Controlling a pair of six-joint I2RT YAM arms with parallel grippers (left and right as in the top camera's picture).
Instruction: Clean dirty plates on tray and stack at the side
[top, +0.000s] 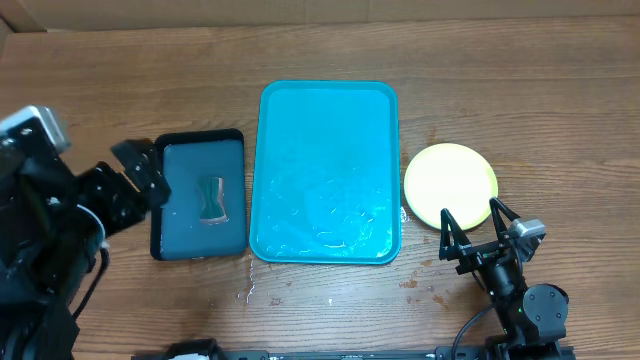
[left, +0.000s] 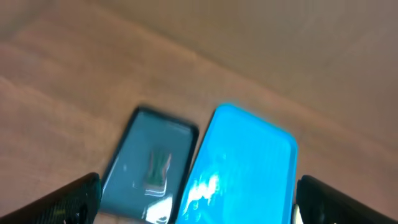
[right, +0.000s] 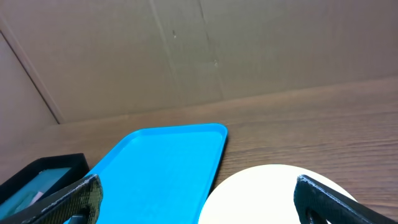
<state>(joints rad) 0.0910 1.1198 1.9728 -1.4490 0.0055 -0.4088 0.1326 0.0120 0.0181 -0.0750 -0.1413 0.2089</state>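
The left claw (top: 148, 172) and the right claw (top: 471, 210) are both released and empty, and the plate (top: 450, 180) lies on the surface (top: 520, 90) just beside the tray (top: 327, 170).

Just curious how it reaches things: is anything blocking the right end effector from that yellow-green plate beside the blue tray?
Nothing visible does. The right end effector stands open right at the near edge of the plate. The blue tray lies beside it, not between them.
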